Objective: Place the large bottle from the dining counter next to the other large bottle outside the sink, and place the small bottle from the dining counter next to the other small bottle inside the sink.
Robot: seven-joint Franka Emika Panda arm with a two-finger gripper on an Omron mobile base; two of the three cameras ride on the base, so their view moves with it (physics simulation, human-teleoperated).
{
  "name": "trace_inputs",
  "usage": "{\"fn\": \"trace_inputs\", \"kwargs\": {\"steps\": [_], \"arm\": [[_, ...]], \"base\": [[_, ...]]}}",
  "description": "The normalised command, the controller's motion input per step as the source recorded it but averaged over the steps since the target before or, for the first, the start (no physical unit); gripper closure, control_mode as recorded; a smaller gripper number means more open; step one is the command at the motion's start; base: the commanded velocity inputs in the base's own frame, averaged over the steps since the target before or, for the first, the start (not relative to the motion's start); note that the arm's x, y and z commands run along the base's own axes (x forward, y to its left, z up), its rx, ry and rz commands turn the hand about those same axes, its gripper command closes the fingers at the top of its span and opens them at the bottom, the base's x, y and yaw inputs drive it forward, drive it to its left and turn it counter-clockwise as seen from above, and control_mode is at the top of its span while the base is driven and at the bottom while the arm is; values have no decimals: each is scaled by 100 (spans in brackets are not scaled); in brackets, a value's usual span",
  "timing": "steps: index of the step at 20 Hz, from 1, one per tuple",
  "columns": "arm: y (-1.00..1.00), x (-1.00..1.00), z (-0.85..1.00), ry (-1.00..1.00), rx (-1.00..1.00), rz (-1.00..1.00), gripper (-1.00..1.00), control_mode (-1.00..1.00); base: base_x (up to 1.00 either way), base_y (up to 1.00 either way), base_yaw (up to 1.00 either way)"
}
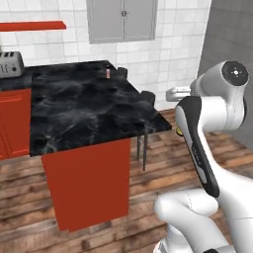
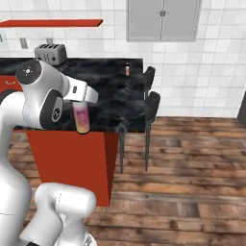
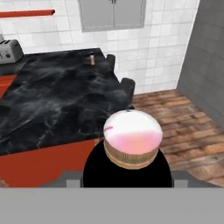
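My gripper (image 2: pixel 80 106) is shut on the large bottle (image 2: pixel 81 119), a clear bottle with pink liquid and a tan band. It hangs from the hand beside the near corner of the black marble dining counter (image 2: pixel 110 91). In the hand view the large bottle (image 3: pixel 132 141) stands right in front of the camera, end on. The small bottle (image 1: pixel 107 73) (image 2: pixel 127 69) (image 3: pixel 92 59) stands upright near the counter's far edge. The sink is out of view.
A toaster (image 1: pixel 10 64) (image 2: pixel 50 53) sits on the back counter at the left. Two dark stools (image 2: pixel 151 103) (image 1: pixel 147 99) stand along the dining counter's right side. Grey wall cabinets (image 1: pixel 122 20) hang above, and wooden floor (image 2: pixel 192 158) lies to the right.
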Motion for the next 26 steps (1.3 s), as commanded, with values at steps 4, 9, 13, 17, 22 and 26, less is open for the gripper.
{"fn": "trace_inputs", "kwargs": {"steps": [4,9,13,17,22,26], "arm": [[0,0,0,0,0,0,100,100],[0,0,0,0,0,0,100,100],[0,0,0,0,0,0,100,100],[0,0,0,0,0,0,100,100],[0,0,0,0,0,0,100,100],[0,0,0,0,0,0,100,100]], "base": [[-41,99,22],[-31,96,23],[0,100,14],[0,100,11],[0,100,5],[0,100,7]]}}
